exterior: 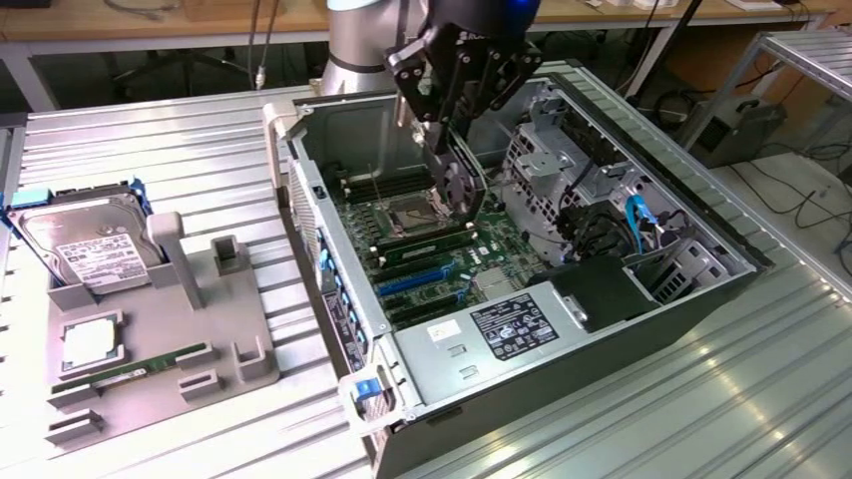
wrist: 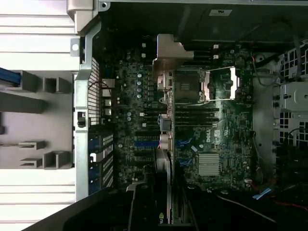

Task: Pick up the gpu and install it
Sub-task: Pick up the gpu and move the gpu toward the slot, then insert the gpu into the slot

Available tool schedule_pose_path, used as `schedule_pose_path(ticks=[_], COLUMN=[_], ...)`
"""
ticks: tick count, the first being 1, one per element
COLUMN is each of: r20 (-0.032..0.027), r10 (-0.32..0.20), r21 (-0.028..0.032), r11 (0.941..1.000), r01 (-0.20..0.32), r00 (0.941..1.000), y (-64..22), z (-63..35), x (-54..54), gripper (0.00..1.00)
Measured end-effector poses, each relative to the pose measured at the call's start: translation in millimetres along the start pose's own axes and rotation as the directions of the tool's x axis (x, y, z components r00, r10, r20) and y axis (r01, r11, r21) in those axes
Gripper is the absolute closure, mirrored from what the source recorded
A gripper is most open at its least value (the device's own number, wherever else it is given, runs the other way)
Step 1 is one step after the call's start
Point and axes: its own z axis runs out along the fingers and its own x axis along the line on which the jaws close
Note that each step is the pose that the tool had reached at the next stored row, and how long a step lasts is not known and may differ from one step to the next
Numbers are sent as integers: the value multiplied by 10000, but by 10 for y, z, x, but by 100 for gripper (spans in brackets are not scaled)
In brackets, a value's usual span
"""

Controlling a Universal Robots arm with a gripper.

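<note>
Parts tray (exterior: 160,324): grey, and lies on the ribbed metal table at the exterior view's left, beside the case.
Hard drive (exterior: 83,244): silver with a white label, and stands in the tray's far end.
RAM stick (exterior: 134,367): narrow and green, and lies in a slot near the tray's front.
Computer case (exterior: 303,190): lies open on its side at the middle of the table, its motherboard (exterior: 433,249) facing up.
Gripper (exterior: 440,125): hangs over the open case. Its fingers are partly closed, clamping the top edge of the gpu. In the wrist view, the gripper (wrist: 162,211) shows as dark fingers on either side of the card.
Gpu (exterior: 462,185): hangs edge-down straight below the gripper, inside the case and over the CPU socket (exterior: 410,212). The wrist view shows the gpu (wrist: 163,159) edge-on, with its silver end bracket (wrist: 169,55) farthest from the fingers. Whether the lower edge touches the board cannot be told.
Blue slots (exterior: 413,281): nearer the front, apart from the card.
Power supply (exterior: 513,324): at the case's near end, toward the exterior view's right.
</note>
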Motion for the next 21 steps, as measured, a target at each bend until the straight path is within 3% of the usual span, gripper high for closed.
schedule_pose_path(ticks=[7,21], r20=[-8,-8], r10=[1,1], r21=[0,3], r11=[10000,10000], r01=[-1,-1], r00=[10000,10000], y=[69,75], z=[161,179], x=[-303,-310], gripper=[74,74])
